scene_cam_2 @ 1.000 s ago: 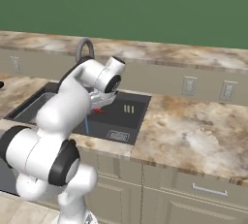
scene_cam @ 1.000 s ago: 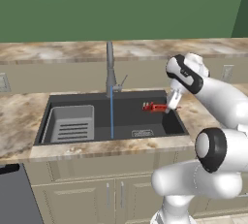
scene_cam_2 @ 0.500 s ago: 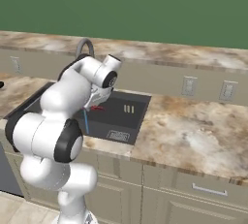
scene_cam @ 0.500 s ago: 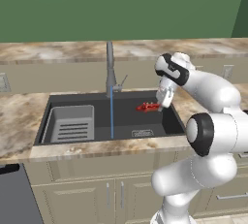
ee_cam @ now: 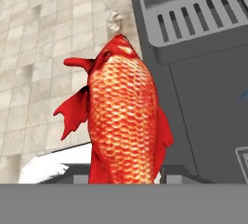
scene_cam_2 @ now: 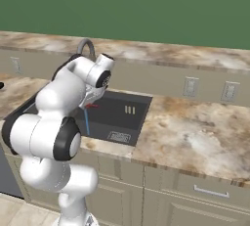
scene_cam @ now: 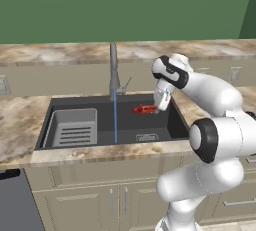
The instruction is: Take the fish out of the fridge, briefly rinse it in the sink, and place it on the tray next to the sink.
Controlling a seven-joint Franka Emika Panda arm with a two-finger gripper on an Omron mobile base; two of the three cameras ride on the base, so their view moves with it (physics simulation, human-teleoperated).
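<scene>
One step of three looks finished, judging by how things lie: the fish [scene_cam: 145, 108] is out of the fridge and hangs over the right half of the sink [scene_cam: 100, 135], held out sideways from the gripper [scene_cam: 159, 107]; the jaws are clenched on the fish at one end, and in the hand view its scaled red-orange body [ee_cam: 127, 121] rises straight up from between the dark tips; the faucet [scene_cam: 114, 72] is running, a thin blue stream [scene_cam: 115, 117] dropping to the basin floor; the fish is near that stream but apart from it, on its right in the left base view, so the rinse seems begun in intent and not yet in fact; the grey ribbed rack [scene_cam: 74, 127] sits in the left half of the basin, well apart from the fish; what is left, as I judge it, is to carry the fish across into the water, then lift it out and set it on the tray; the marbled bench [scene_cam_2: 195, 132] right of the sink lies bare as far as the right base view reaches.
</scene>
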